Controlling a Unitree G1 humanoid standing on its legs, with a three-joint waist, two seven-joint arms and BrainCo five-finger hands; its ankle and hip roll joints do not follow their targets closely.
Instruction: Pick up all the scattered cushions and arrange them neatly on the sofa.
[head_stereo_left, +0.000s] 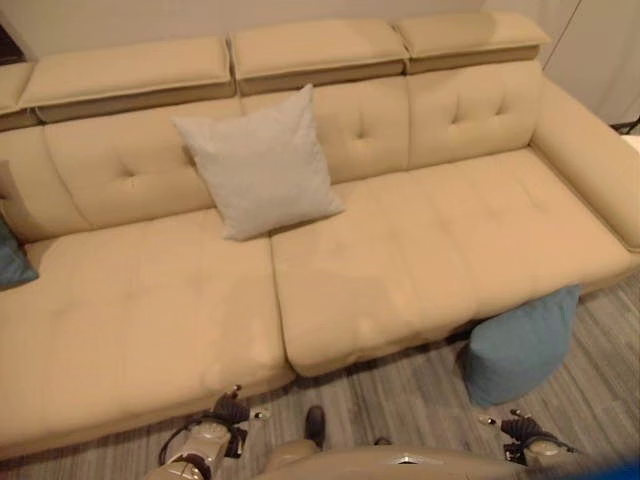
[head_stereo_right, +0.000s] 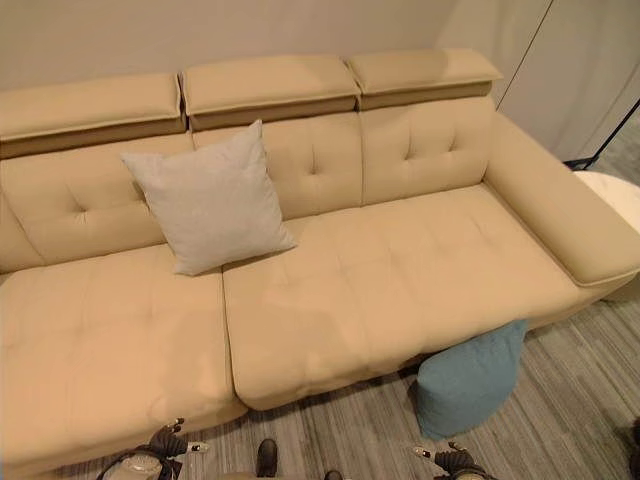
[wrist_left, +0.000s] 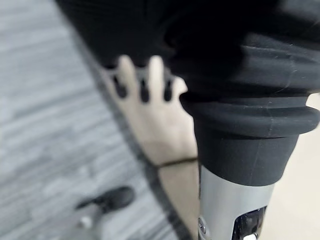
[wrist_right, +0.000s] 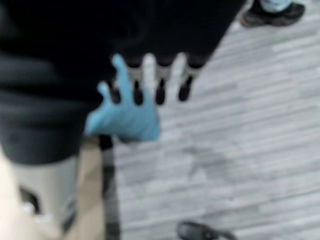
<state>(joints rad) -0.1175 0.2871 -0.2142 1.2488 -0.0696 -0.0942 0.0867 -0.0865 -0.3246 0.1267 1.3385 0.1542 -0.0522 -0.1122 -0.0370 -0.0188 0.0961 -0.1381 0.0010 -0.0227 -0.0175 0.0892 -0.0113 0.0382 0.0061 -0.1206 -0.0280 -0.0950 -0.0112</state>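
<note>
A light grey cushion (head_stereo_left: 262, 165) leans upright against the backrest of the beige sofa (head_stereo_left: 400, 260), left of the middle. A blue cushion (head_stereo_left: 520, 345) stands on the floor against the sofa's front, towards the right end, and it also shows past the fingers (wrist_right: 160, 85) in the right wrist view. The corner of another blue cushion (head_stereo_left: 12, 258) lies on the seat at the far left. My left hand (head_stereo_left: 228, 408) hangs low before the sofa's left half, fingers straight, holding nothing. My right hand (head_stereo_left: 525, 430) hangs just in front of the floor cushion, also open and apart from it.
Grey wood-plank floor (head_stereo_left: 400, 400) runs along the sofa's front. The sofa's right armrest (head_stereo_right: 560, 220) ends beside a white round table (head_stereo_right: 615, 195). A person's dark shoe (wrist_right: 272, 12) stands on the floor in the right wrist view.
</note>
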